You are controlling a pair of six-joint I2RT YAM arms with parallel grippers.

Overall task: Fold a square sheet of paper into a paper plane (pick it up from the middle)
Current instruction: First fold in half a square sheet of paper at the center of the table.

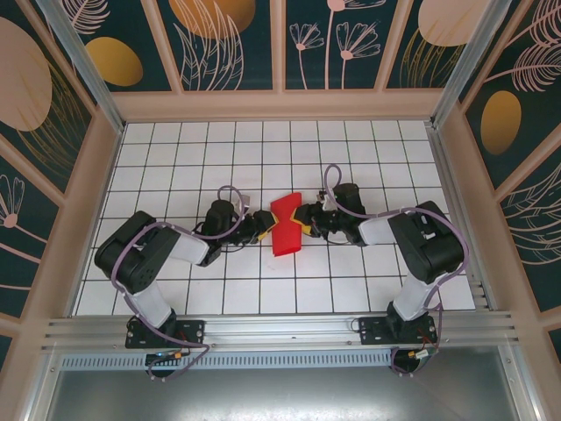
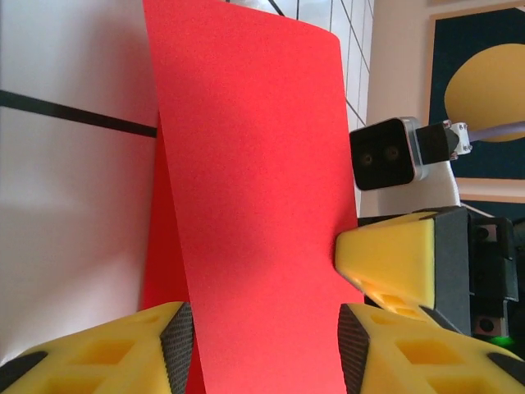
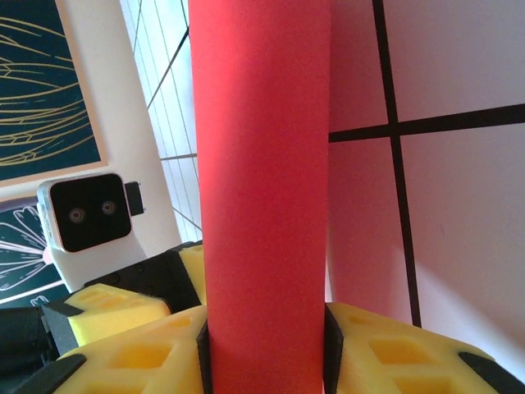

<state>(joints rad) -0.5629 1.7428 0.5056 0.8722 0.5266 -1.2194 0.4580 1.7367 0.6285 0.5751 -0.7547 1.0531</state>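
My right gripper [image 3: 267,353] pinches the square sheet of paper [image 1: 285,226], bowed over at the middle of the table [image 1: 175,158], while my left gripper [image 2: 267,353] straddles it half-wide, perhaps touching; no sharp crease shows, so the folding looks barely begun

A robotics lab test cell: white gridded table [image 1: 175,289], aluminium frame rail [image 1: 280,326], printed botanical wall panels [image 1: 333,44] around it.

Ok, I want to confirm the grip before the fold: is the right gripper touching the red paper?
Touching. In the right wrist view, the right gripper has both pads flush against the sides of the bowed red paper.
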